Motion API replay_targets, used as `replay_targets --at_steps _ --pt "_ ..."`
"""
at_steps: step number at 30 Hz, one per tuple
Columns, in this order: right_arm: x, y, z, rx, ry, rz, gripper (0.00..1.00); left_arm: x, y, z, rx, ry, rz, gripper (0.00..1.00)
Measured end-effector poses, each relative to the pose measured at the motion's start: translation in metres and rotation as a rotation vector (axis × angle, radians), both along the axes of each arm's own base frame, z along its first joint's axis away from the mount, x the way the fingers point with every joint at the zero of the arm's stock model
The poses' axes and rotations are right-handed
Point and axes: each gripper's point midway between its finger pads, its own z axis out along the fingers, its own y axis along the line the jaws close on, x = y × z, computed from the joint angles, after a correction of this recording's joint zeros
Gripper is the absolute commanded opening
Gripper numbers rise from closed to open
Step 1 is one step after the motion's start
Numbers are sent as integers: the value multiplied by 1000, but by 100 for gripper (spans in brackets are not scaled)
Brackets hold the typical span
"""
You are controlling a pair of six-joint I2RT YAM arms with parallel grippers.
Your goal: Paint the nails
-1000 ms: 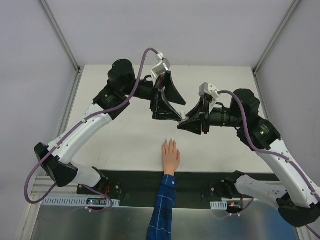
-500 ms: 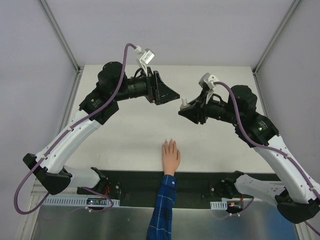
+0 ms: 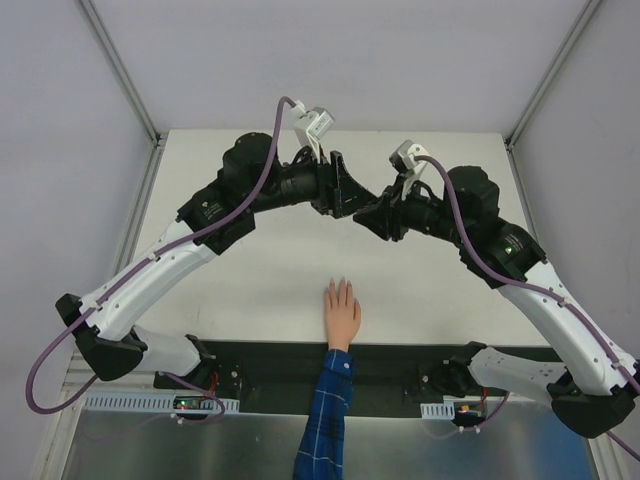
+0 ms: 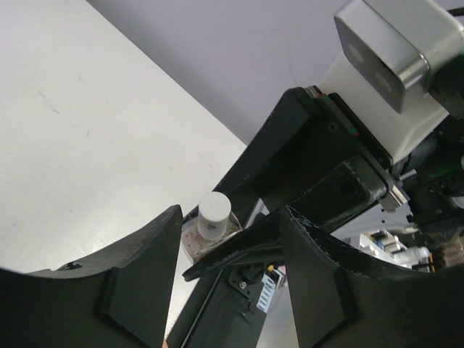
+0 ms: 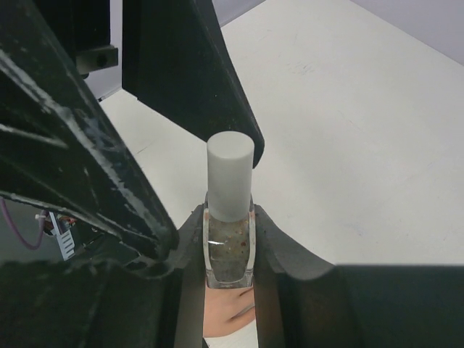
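**Status: bottle held aloft by right arm, left arm open beside the cap**

**Right arm.** The right gripper [image 5: 230,255] is closed on a small clear glass polish bottle [image 5: 230,243] with speckled whitish contents. Its two black fingers [image 5: 272,254] press the bottle's opposite flat sides. The bottle stands upright in the grip in the right wrist view. Its white cylindrical cap [image 5: 230,174] is on and rises clear above the fingers. In the top view the right gripper [image 3: 378,212] is raised over the far half of the white table [image 3: 230,280].

**Left arm.** The left gripper [image 4: 228,272] is about half open, closing, and holds nothing. In the left wrist view the cap [image 4: 214,215] appears in the gap between the two black fingers [image 4: 145,268]. No contact with either finger is visible. In the top view the left gripper [image 3: 350,198] is just beside the right gripper, tip to tip.

**Task item.** The flesh-coloured mannequin hand [image 3: 342,312] lies palm down on the table near its near edge, between the two arm bases. Its fingers point away from the bases. The pale nails [image 3: 338,285] are at the fingertips, well apart from both grippers and too small to show any detail. A blue plaid sleeve [image 3: 325,420] covers the forearm and runs off the bottom of the view.
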Motion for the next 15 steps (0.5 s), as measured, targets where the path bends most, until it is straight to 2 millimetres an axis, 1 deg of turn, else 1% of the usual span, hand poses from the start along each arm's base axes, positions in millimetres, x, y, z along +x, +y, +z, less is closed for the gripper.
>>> replay_targets --at_steps 2,3,6,9,11,12,13,15 --pt "1 -1 0 0 1 -10 0 1 -1 -2 7 -6 9 49" --pt "2 -1 0 0 0 -14 0 0 -3 -2 11 -9 8 45" --pt "2 -1 1 3 -1 -18 0 4 -4 -4 18 -12 23 40" --pt "2 -1 1 3 -1 -20 0 6 -8 -6 23 -9 19 28" --pt "2 -1 1 4 0 -20 0 5 -11 -7 26 -8 13 17" --pt "2 -1 1 5 1 -21 0 6 -12 -9 31 -10 12 11" --pt "2 -2 2 7 1 -22 0 7 -13 -10 34 -9 11 0" --pt "2 -3 2 9 5 -30 1 6 -14 -9 34 -17 -4 0"
